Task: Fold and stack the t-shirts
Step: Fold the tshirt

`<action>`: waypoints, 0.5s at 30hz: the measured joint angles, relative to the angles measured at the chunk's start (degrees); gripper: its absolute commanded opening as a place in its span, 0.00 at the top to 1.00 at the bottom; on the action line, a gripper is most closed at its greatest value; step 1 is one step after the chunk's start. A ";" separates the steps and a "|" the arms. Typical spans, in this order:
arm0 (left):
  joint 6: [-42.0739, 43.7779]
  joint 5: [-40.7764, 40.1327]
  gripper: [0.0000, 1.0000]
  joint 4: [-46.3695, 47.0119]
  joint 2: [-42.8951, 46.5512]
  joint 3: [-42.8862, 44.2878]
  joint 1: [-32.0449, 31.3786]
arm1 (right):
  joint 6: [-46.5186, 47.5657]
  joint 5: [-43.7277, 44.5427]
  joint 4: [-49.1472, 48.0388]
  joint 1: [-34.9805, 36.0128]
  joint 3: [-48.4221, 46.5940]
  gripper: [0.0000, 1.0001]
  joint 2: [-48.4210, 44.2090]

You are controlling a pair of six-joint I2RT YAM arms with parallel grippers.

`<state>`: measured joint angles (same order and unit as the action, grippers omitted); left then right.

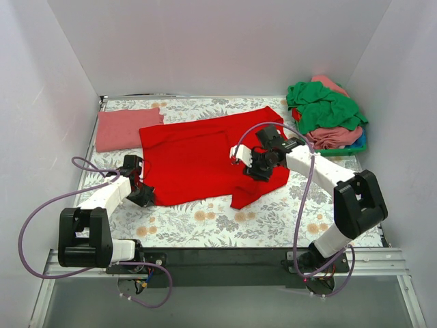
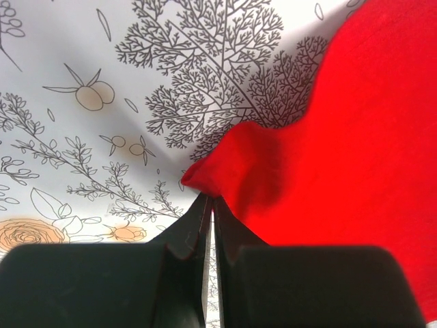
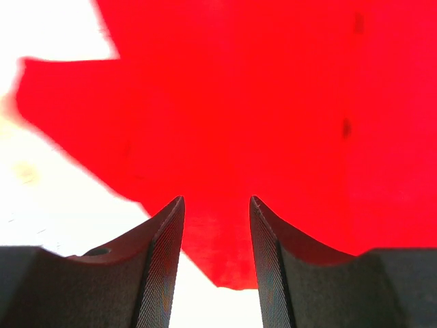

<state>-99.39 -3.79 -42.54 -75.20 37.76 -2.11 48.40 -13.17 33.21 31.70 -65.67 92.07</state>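
Note:
A bright red t-shirt [image 1: 198, 160] lies spread out in the middle of the floral tablecloth. My left gripper [image 1: 141, 195] is at its near left corner. In the left wrist view the jaws [image 2: 208, 199] are shut on that pinched corner of the red shirt [image 2: 341, 137]. My right gripper [image 1: 254, 171] hovers over the shirt's right part. In the right wrist view it [image 3: 216, 199] is open and empty, with red cloth [image 3: 239, 102] below it. A folded salmon-pink t-shirt [image 1: 126, 128] lies at the back left. A pile with a green t-shirt [image 1: 324, 108] on top lies at the back right.
The pile at the back right also holds pink [image 1: 334, 137] and blue [image 1: 360, 142] cloth. White walls close in the table on the left, back and right. The floral tablecloth [image 1: 225, 222] shows bare along the near edge, in front of the arm bases.

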 measured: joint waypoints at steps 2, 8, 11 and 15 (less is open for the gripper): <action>0.15 0.07 1.00 0.31 0.00 0.00 0.00 | 1.84 -3.43 2.08 0.09 1.31 0.51 -1.40; 0.17 0.22 1.00 0.74 0.00 -0.09 0.00 | 4.17 -8.39 4.28 1.33 1.88 0.50 1.79; 0.17 0.22 1.00 0.83 0.15 -0.59 0.00 | 4.35 -8.46 4.39 1.73 1.86 0.48 4.61; 0.15 0.24 1.00 0.79 0.33 -0.81 0.00 | 4.35 -8.41 4.42 1.92 1.81 0.48 7.02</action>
<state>-99.24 -3.55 -41.76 -74.87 36.95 -2.11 52.75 -21.58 37.63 33.63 -63.86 99.09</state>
